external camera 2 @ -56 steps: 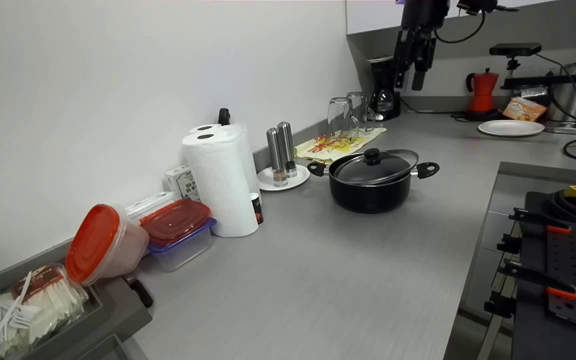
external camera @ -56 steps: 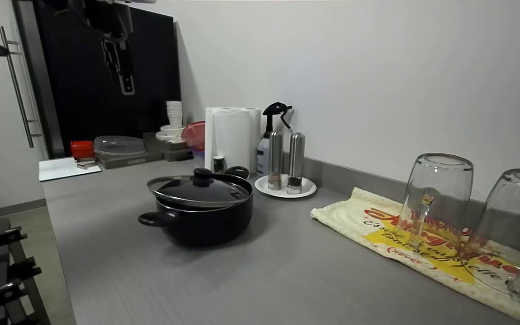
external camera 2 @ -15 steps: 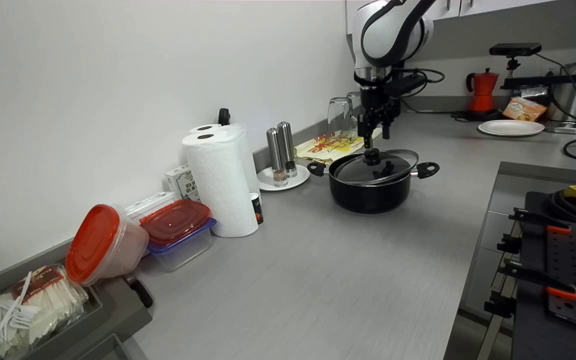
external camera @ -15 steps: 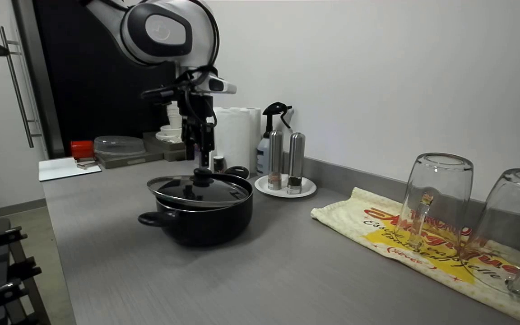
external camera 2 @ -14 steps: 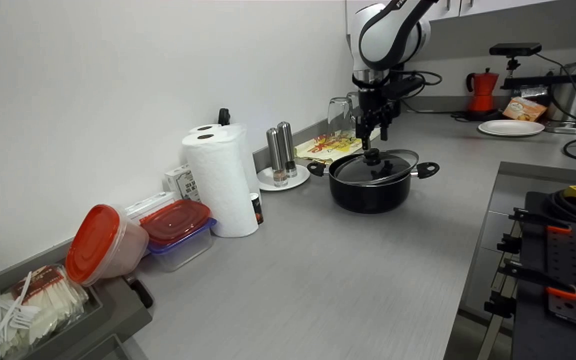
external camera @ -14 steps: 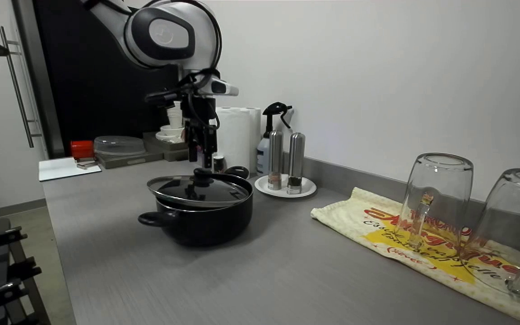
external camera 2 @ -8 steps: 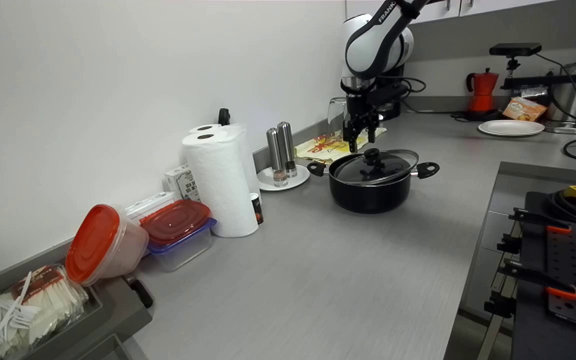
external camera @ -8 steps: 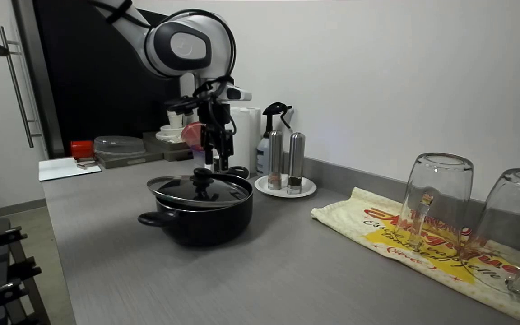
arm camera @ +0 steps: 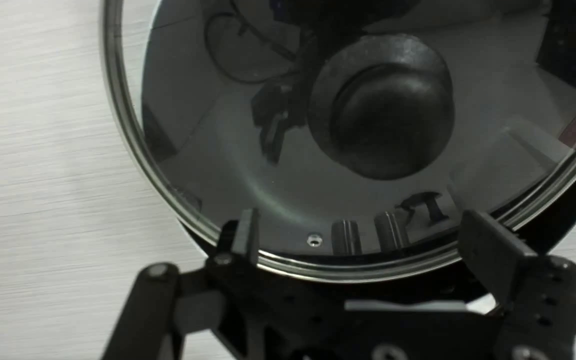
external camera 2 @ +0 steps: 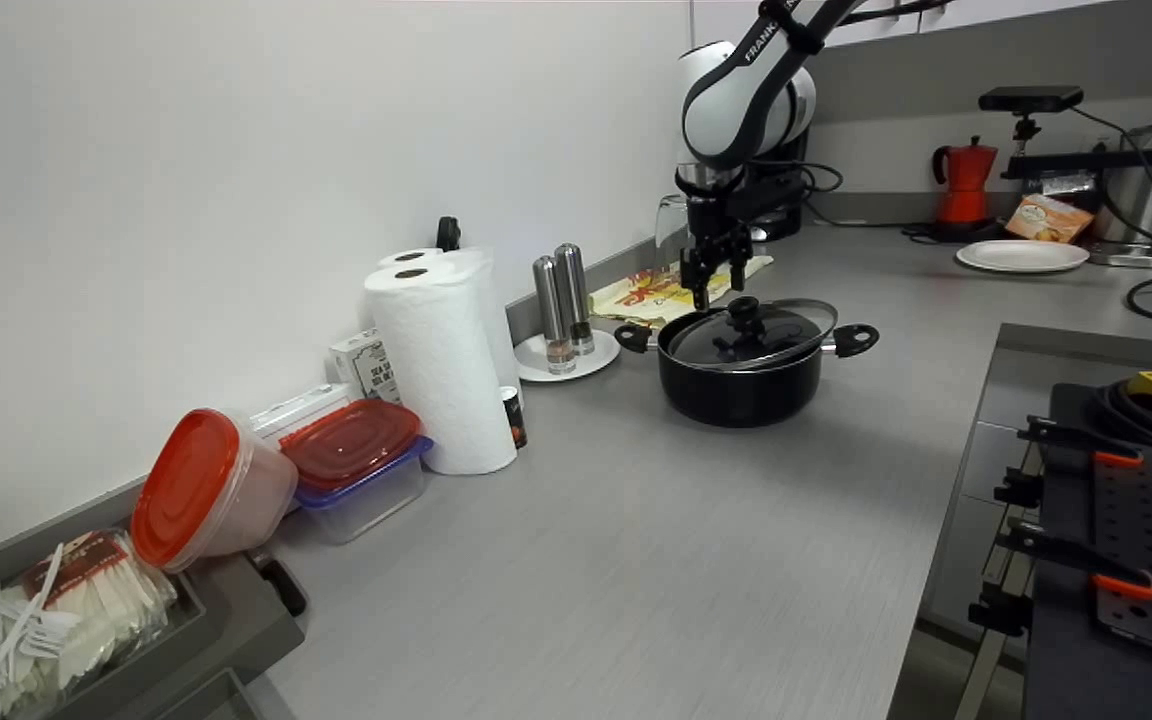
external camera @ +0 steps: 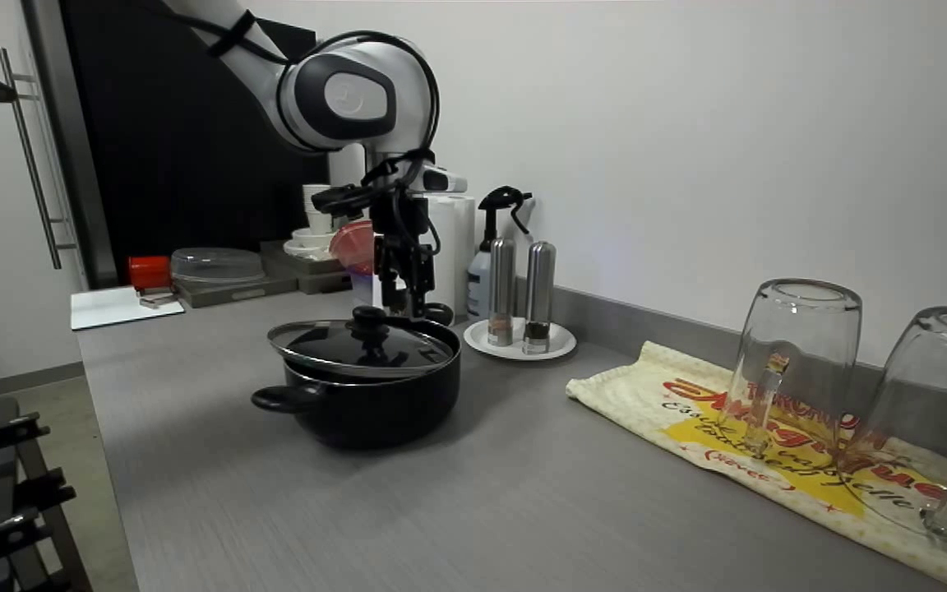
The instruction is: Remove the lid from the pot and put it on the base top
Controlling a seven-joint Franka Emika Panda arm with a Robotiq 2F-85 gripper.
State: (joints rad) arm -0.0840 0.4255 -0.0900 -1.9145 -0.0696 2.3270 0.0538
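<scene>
Lid [external camera 2: 756, 340] sits askew on the pot [external camera 2: 741, 395] in an exterior view, its right edge riding up past the pot's rim. It is not yet off; the step in hand looks like the approach to the knob [arm camera: 385, 125]. The pincer [arm camera: 363, 227] stands widely spread and has hold of nothing. In the wrist view the knob lies beyond the fingertips [arm camera: 480, 240], on their far side and slightly right of the gap's middle, while the near stretch of the lid's rim runs beneath them; whether they touch it, I cannot tell. The next move calls for shifting the pincer until its fingers flank the knob, lowering, closing, then raising the lid clear and setting it on the bench [external camera 2: 636, 560].
</scene>
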